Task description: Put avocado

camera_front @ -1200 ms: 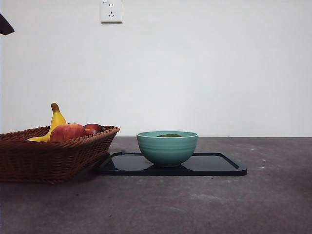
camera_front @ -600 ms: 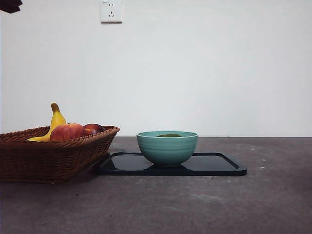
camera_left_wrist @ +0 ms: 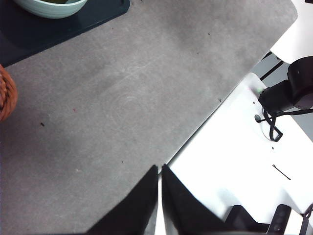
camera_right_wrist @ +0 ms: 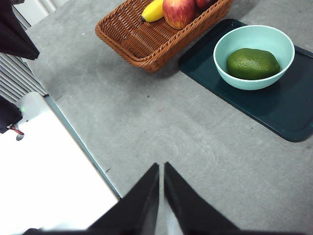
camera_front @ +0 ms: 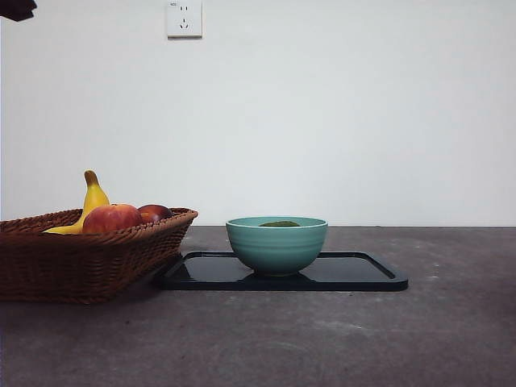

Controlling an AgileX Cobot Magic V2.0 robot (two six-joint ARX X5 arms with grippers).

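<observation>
Grey table (camera_front: 451, 339); avocado (camera_right_wrist: 253, 63) in bowl (camera_right_wrist: 222, 46).

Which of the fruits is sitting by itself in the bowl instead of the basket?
The avocado, dark green, lies alone in the teal bowl on the tray; the banana and apple share the wicker basket.

My left gripper (camera_left_wrist: 160, 169) hangs above the table's edge with its two black jaws pressed together, nothing between them. My right gripper (camera_right_wrist: 161, 166) hovers over the bare gray tabletop, jaws likewise closed to a thin slit and holding nothing. In the front view only a black tip (camera_front: 16, 9) of one of my arms shows at the top corner.
</observation>
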